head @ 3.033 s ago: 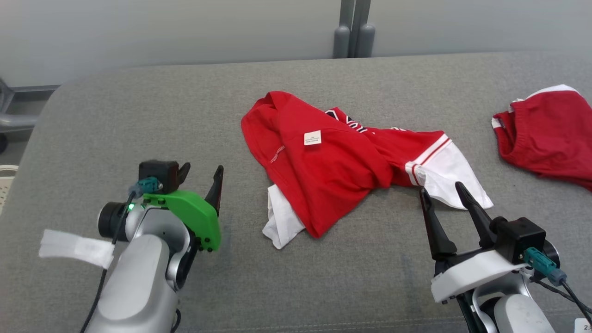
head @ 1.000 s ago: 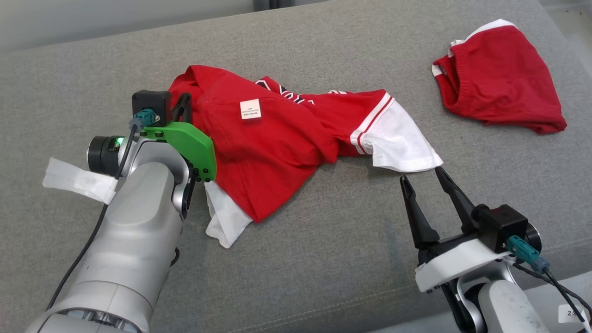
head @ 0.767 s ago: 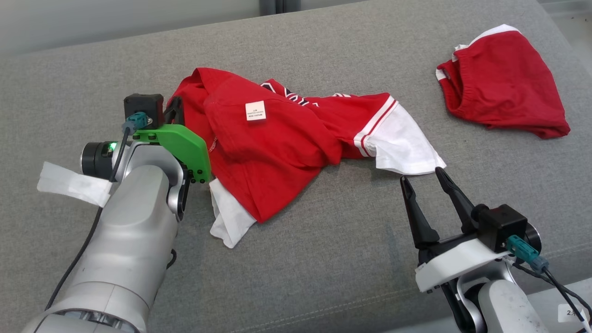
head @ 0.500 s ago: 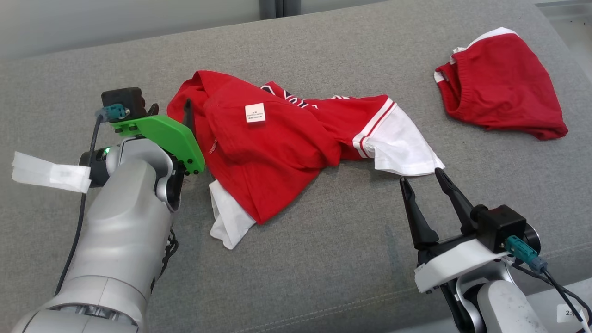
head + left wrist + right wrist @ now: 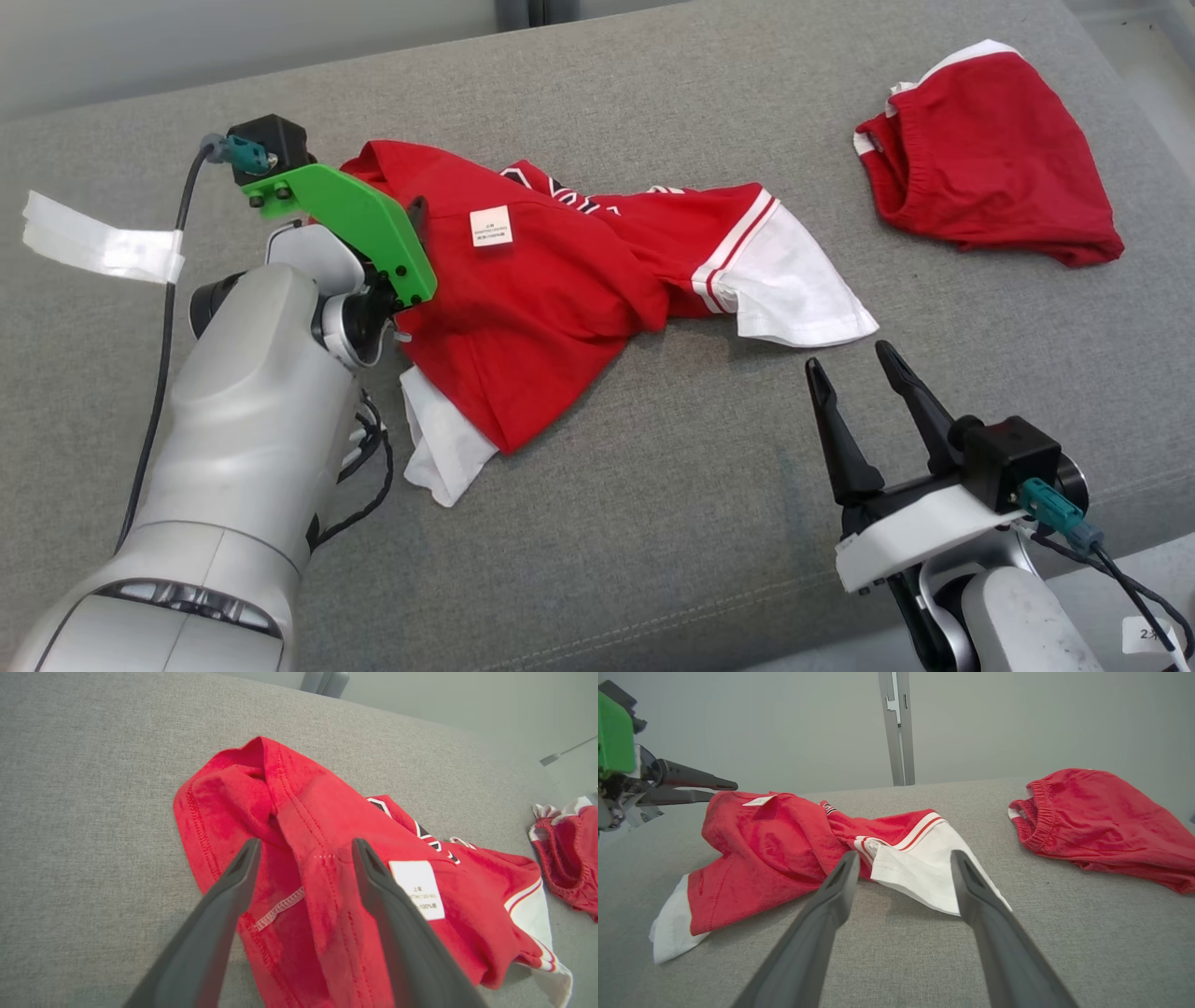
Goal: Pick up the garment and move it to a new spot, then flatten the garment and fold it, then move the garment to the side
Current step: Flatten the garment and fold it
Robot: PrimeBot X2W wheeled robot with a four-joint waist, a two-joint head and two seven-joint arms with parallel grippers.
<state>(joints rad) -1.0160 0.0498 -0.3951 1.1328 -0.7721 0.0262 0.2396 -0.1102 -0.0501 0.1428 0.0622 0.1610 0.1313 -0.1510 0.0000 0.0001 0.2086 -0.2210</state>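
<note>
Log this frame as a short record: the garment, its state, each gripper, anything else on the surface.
garment: red T-shirt with white sleeves, crumpled on grey fabric surface
left gripper: open, jaws astride the shirt's left end, gripping nothing
right gripper: open, just short of the white sleeve, holding nothing
other: red shorts with white trim, far right, apart from shirt
task stage: not yet flattened or folded
</note>
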